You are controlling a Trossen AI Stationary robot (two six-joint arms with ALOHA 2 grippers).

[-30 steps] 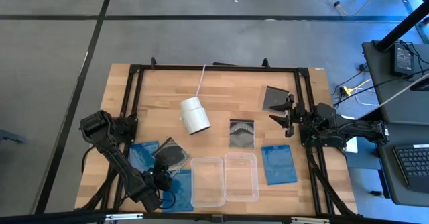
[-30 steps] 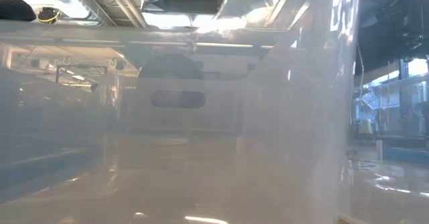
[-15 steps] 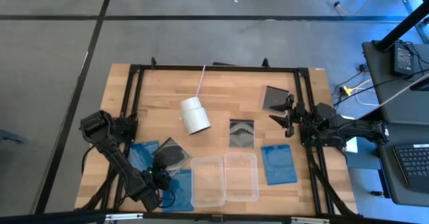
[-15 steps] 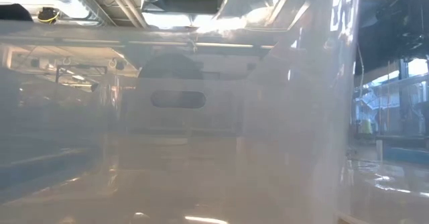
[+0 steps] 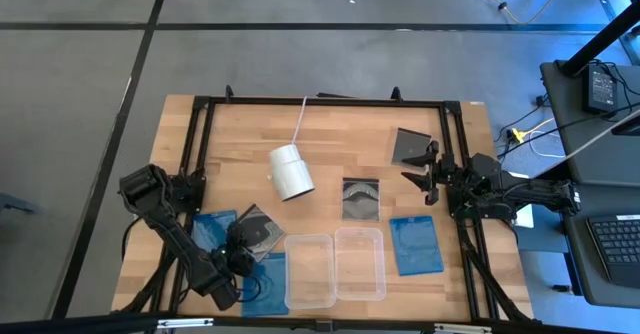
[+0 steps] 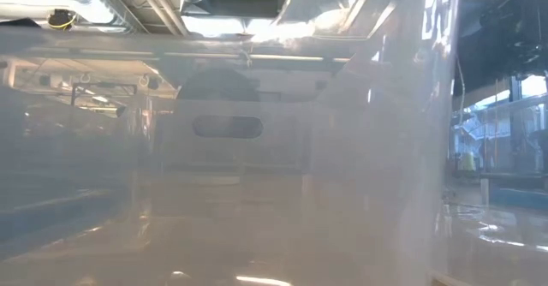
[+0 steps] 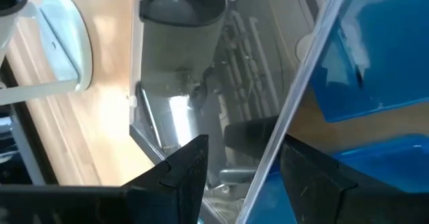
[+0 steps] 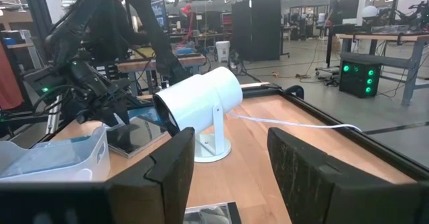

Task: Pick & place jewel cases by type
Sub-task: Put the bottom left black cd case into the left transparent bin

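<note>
My left gripper (image 5: 243,242) (image 7: 244,177) is open at the table's near left, pointing steeply down. Its fingers stand on either side of the near edge (image 7: 288,117) of a clear jewel case (image 5: 260,228). That case lies over two blue cases (image 5: 213,230) (image 5: 268,271). Another clear case with a silvery disc (image 5: 362,197) lies mid-table, a dark case (image 5: 408,146) at the far right and a third blue case (image 5: 415,245) at the near right. My right gripper (image 5: 418,171) (image 8: 231,163) waits open and level at the right edge, holding nothing. My left gripper has one finger (image 7: 188,174) over the clear case and the other (image 7: 315,180) over the blue case beside it, with the clear case's edge (image 7: 268,163) running between them. I cannot tell whether either finger touches the case.
Two clear shallow trays (image 5: 310,271) (image 5: 360,262) stand side by side at the near edge, right of my left gripper. A white lamp with a cord (image 5: 291,172) (image 8: 201,96) lies at mid-table. A black frame (image 5: 200,154) rims the table. A tray wall fills the low view.
</note>
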